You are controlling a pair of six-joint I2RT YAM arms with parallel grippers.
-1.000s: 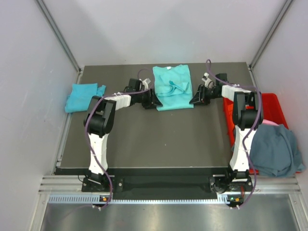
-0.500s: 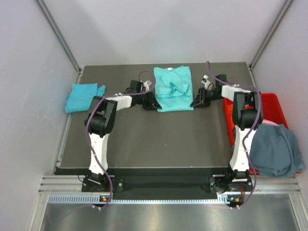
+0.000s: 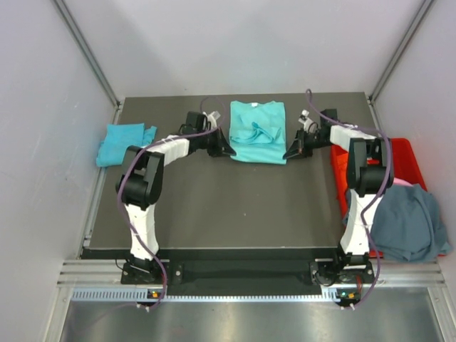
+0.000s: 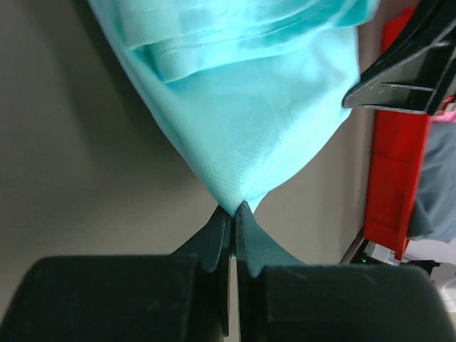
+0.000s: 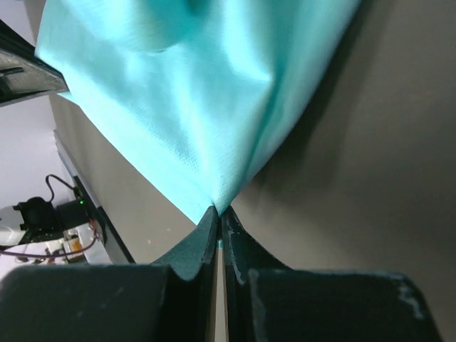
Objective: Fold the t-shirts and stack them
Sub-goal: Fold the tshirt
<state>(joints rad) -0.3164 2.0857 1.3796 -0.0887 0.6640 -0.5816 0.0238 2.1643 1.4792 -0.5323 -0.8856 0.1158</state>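
Lying folded at the left edge of the dark table, a cyan-blue t-shirt is sitting well apart from the work at the centre. To its right, the left arm is reaching toward the far side. Its left gripper is pressing together on the near left corner of a mint-teal t-shirt, with the cloth fanning out from the pinched point in the wrist view.

The mint-teal t-shirt is lying at the far middle of the table, partly folded. Loose creases are running across its front and its neckline is pointing away from the arms.

On its other side the right gripper is mirroring the hold. Its jaws are pressing together on the near right corner, and the cloth is drawing into a point between them and casting a shadow on the table beneath.

Farther right, a red plastic crate is standing at the table's right edge. A slate grey-blue t-shirt is draping over its near end, just right of the right arm.
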